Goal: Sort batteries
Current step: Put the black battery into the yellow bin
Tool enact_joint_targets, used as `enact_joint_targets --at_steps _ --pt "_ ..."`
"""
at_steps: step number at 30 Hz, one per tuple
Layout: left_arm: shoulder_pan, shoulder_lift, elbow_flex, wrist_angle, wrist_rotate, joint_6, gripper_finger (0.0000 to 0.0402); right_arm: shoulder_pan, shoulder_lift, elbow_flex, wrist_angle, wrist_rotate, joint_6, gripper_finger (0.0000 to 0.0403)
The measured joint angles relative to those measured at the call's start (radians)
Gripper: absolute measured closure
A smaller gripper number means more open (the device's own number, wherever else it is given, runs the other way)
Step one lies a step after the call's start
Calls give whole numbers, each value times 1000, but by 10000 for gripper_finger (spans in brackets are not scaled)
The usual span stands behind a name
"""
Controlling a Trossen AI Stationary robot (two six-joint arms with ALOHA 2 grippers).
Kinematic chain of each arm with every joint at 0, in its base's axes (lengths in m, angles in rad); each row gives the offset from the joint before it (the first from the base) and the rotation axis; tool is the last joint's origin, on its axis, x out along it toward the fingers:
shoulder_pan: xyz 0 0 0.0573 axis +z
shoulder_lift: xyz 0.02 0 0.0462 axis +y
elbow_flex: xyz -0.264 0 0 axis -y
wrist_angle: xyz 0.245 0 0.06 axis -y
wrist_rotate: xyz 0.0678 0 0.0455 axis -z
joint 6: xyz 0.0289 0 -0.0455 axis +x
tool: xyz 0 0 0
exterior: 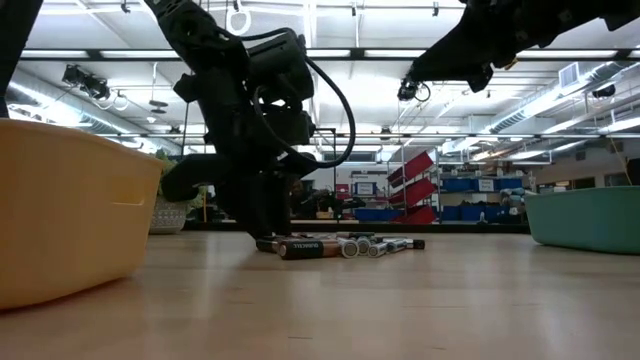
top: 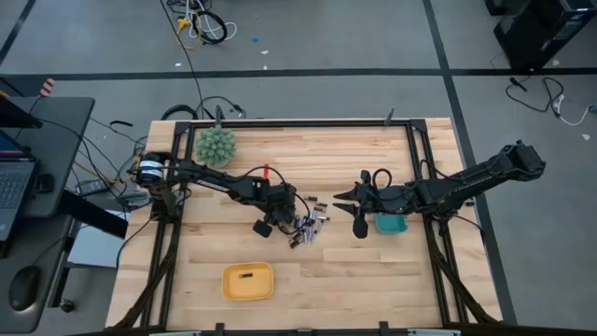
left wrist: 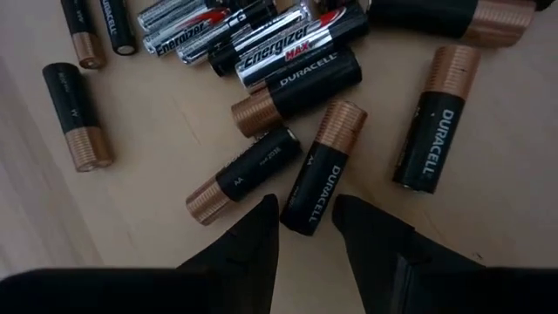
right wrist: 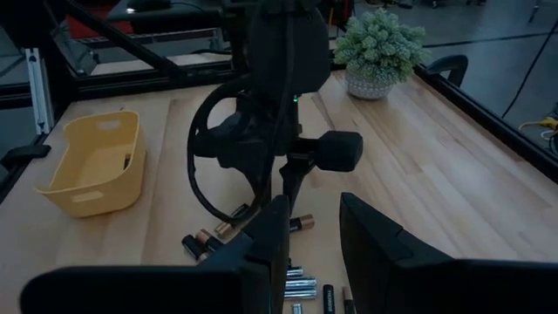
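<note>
Wood counter [top: 354, 271]: batteries [left wrist: 288, 78] lie flat mid-counter, axes mixed. Nearest cell [left wrist: 323, 166] runs diagonal, copper end away from left gripper [left wrist: 305, 218]; its fingers [left wrist: 253, 235] are apart, straddling the black end, nothing clamped. Right gripper [right wrist: 314, 228] hovers nearby, slightly apart, empty.

Even overhead ceiling lighting, soft shadows, blurred foreground in wrist views.

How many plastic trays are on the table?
2: a yellow tray near the front edge, on the left arm's side, and a teal tray beside the right arm, partly covered by it. None seems hidden.
</note>
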Motion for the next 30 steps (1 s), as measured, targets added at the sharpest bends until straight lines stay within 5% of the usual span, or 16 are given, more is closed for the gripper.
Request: enact_joint_targets --at_steps 13,30 --pt "0 0 0 9 -3 -1 379 0 0 0 -2 0 3 313" --pt "-3 -69 16 -59 -6 -73 387 0 1 0 -3 0 5 313"
